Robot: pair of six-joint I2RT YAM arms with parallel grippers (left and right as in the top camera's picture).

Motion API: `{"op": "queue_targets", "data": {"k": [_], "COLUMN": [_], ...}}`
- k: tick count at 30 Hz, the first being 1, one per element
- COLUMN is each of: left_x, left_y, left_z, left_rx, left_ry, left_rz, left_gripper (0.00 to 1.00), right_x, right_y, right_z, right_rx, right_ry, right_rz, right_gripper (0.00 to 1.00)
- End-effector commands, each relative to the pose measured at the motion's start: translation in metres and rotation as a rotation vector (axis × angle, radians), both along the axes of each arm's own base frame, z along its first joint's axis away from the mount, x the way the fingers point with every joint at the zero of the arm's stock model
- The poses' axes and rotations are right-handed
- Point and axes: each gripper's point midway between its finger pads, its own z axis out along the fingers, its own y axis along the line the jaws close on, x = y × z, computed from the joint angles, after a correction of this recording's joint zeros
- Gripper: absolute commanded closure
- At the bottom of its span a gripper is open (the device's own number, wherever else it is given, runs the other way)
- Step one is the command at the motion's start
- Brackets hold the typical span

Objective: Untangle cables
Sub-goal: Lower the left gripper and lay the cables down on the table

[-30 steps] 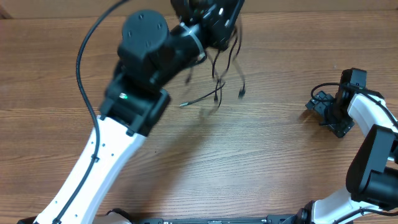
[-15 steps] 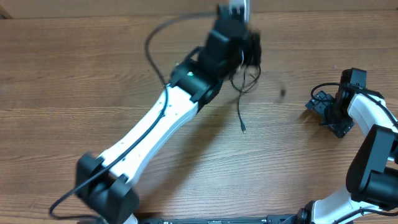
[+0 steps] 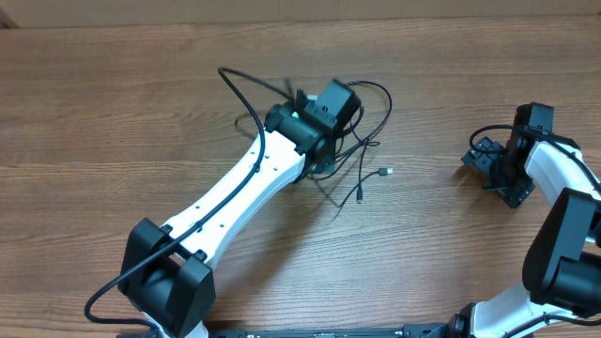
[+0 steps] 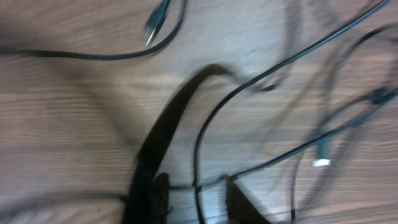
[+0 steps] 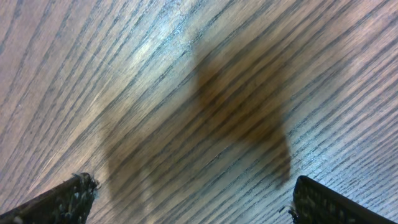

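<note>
Cables (image 3: 364, 152): several thin black cords, loosely crossed and not yet separated, lying on the worktop (image 3: 113, 113) near its middle. Two free ends are thrown out toward the right arm's side: a silvery plug tip (image 3: 386, 172) and, nearer the front edge, a second plug tip (image 3: 359, 198). In the left wrist view the cords (image 4: 273, 71) are seen fanned over the wood, blurred, with crossings that cannot be fully traced.

Left gripper (image 4: 196, 202): positioned directly over the tangle, well above the wood. Its jaws are seen parted by a modest gap. One strand (image 4: 196, 168) runs up through that gap and appears thinner than it, so it is judged not to be pinched; the blur leaves this uncertain.

Arm wire (image 3: 235, 89): thicker, looped off the left arm beside the tangle. It is to be kept out of any grasp.

Right gripper (image 5: 193, 186): parked well apart from the cables at the worktop's right side (image 3: 490, 169). Its jaws are spread fully and nothing is held; only bare wood is seen beneath.

Handling note, as judgement: the step in hand is taken to be a regrasp. A single strand should be closed on, close to a free end, not the crossing itself. The pull is best made low and slow, away from the pile, so that loops are drawn out and not tightened. A second hold by the right gripper on the remaining bundle would be of use, since the light cords are likely to be dragged along together.
</note>
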Motion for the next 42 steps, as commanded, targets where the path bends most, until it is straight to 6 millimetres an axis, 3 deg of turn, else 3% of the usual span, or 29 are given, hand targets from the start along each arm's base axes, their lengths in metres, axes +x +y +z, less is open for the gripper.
{"op": "queue_targets", "data": {"k": [1,4,9,18,23,30,36,42], "left_x": [-0.014,-0.024,-0.039,-0.061,-0.055,-0.021,0.004,0.007], "left_y": [0.024,0.032,0.041,0.093,0.099,0.079,0.046,0.042], "left_z": [-0.015,-0.024,-0.025,-0.004,0.020,0.051,0.053,0.052], "left_rx": [0.110,0.132,0.164,0.268,0.212,0.076,-0.087,-0.126], "left_ry": [0.025,0.077,0.149,0.314,0.323,0.183,0.103,0.093], "left_rz": [-0.010,-0.008,-0.032,0.024,0.074,0.089,0.069,0.141], "left_gripper": [0.49,0.21,0.00,0.00,0.00,0.01,0.00,0.00], "right_x": [0.000,0.000,0.000,0.000,0.000,0.000,0.000,0.000], "right_y": [0.000,0.000,0.000,0.000,0.000,0.000,0.000,0.000], "right_z": [-0.001,-0.001,-0.001,-0.001,-0.001,-0.001,-0.001,-0.001], "right_rx": [0.001,0.001,0.001,0.001,0.001,0.001,0.001,0.001], "right_ry": [-0.002,-0.002,-0.002,-0.002,-0.002,-0.002,-0.002,-0.002], "right_rz": [-0.008,-0.008,-0.008,-0.008,-0.008,-0.008,-0.008,-0.008], "right_gripper": [0.00,0.00,0.00,0.00,0.00,0.00,0.00,0.00]}}
